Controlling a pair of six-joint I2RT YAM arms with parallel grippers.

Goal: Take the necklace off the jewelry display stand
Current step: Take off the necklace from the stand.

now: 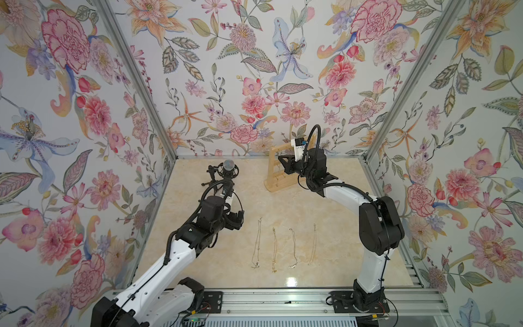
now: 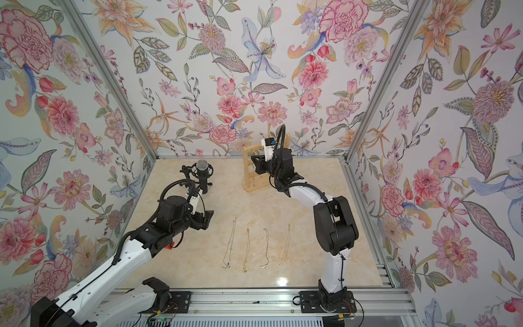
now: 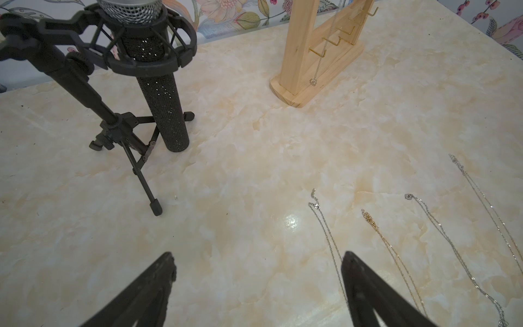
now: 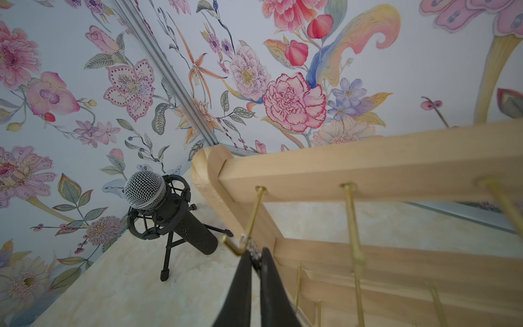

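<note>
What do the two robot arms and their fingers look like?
The left arm and the right arm have white links and bulky black joints. A black ribbed cable loops over each wrist. The fingers are black, flat and taper to narrow tips.

The left arm (image 1: 158, 271) leans in from the table's near left corner, its wrist turned toward the middle. The left claw (image 3: 258, 254) hangs above the table with its jaws spread wide, holding nothing. The right arm (image 1: 376, 226) rises from the near edge, folds at the elbow and reaches toward the far edge. The right claw (image 4: 255, 251) is raised, pinched tight on the necklace (image 4: 252, 247).
</note>
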